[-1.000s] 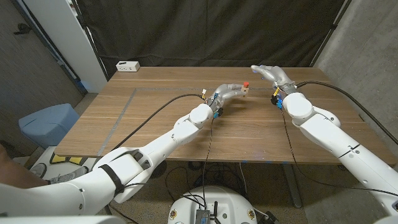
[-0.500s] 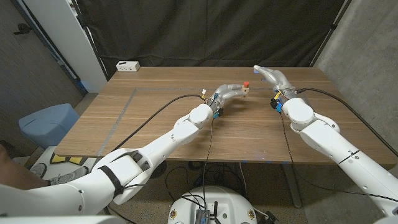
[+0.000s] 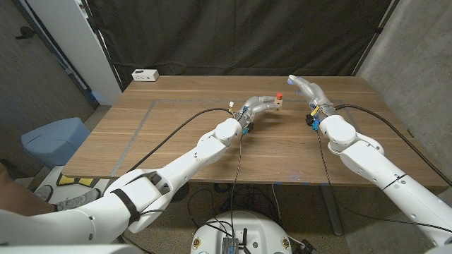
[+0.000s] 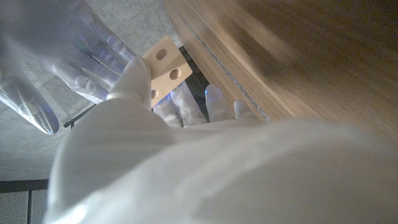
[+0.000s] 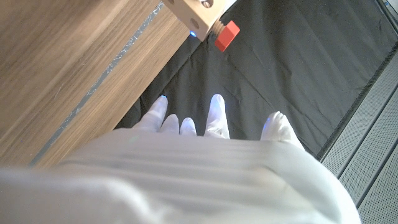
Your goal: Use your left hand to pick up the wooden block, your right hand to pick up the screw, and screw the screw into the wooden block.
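The left hand (image 4: 134, 93) holds the wooden block (image 4: 165, 65), whose face shows drilled holes. The right hand (image 4: 59, 56) is near the block. The table (image 4: 298, 56) is in clear view.

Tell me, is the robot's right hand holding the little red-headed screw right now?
No: in the right wrist view the red-headed screw sits in the pale wooden block, apart from the right hand, whose fingers are spread and hold nothing.

A white power strip (image 3: 145, 74) sits at the far left corner of the wooden counter (image 3: 176, 134), which has a pale tape line (image 3: 138, 125) running along its left part. A blue bin (image 3: 53, 140) stands on the floor left of the counter, and a black curtain (image 3: 233, 35) hangs behind.
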### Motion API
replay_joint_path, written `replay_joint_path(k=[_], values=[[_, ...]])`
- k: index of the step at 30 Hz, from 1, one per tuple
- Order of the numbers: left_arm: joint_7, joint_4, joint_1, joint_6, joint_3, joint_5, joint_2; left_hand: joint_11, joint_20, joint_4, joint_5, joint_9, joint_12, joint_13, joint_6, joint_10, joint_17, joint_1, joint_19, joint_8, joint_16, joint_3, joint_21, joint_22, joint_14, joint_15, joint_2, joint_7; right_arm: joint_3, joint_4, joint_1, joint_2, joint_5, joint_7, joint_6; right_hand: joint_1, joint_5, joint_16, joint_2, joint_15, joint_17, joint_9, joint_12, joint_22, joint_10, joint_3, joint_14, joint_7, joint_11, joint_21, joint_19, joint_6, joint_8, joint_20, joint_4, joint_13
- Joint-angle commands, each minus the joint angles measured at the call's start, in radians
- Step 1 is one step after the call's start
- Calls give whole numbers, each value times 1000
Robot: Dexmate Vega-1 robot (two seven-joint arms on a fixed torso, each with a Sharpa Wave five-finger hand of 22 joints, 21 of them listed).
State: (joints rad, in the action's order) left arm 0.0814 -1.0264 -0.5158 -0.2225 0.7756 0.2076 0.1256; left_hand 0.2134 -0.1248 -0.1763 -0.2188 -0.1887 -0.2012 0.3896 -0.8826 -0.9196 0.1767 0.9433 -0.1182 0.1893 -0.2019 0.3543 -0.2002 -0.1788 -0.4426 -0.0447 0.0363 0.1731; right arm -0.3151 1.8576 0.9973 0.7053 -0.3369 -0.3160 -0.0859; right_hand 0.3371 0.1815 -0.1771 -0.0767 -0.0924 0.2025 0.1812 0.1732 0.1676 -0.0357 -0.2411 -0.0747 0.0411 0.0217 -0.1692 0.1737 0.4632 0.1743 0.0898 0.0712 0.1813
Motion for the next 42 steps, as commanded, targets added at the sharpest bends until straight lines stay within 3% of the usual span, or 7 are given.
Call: replay_joint_path(k=[1,9,17,33,42], values=[[-7,20,7,1,-3,11,-8,1,-5,21,-5,-5,-8,24,-21,-9,3,-7,4,8,1,23,-5,-5,-5,-56,36,-16,-17,-38,0,-11,-28,24,59,-23,3,-1,-5,-5,2,1,-3,1,-42,7,-39,4,-7,-5,-27,-29,-2,-7,-6,0],[-17,57,24,-11,-1,14,-21,1,-5,21,-5,-4,-8,24,-20,-8,3,-7,4,8,1,23,-5,-5,-5,-56,36,-15,-23,-53,2,-19,-42,29,77,-79,-4,-6,-31,-7,9,-1,-3,2,-116,15,-101,0,-21,-6,-82,-73,-1,-16,-35,-1],[-22,87,36,-24,-2,18,-32,1,-5,20,-5,-4,-8,24,-20,-7,4,-6,4,8,1,24,-5,-5,-5,-55,36,-13,-31,-58,0,-20,-41,31,88,-123,-4,-6,-38,-3,13,-1,-1,3,-153,26,-138,-8,-25,-7,-106,-93,0,-15,-59,0],[-30,112,48,-31,-1,20,-39,1,-6,21,-6,-4,-8,24,-19,-6,4,-7,4,8,1,24,-5,-5,-4,-56,37,-14,-46,-51,3,-22,-32,17,73,-154,-2,-11,-46,-4,15,-3,4,3,-173,30,-159,12,-30,-9,-130,-60,15,-10,-78,-1],[-27,111,48,-30,1,17,-38,1,-5,20,-6,-4,-7,23,-19,-5,3,-7,5,8,1,24,-5,-5,-4,-55,36,-15,-47,-39,9,-16,-34,15,58,-160,-1,-14,-46,-5,12,-3,10,3,-169,28,-160,2,-43,-14,-131,-16,27,-7,-79,-1]])
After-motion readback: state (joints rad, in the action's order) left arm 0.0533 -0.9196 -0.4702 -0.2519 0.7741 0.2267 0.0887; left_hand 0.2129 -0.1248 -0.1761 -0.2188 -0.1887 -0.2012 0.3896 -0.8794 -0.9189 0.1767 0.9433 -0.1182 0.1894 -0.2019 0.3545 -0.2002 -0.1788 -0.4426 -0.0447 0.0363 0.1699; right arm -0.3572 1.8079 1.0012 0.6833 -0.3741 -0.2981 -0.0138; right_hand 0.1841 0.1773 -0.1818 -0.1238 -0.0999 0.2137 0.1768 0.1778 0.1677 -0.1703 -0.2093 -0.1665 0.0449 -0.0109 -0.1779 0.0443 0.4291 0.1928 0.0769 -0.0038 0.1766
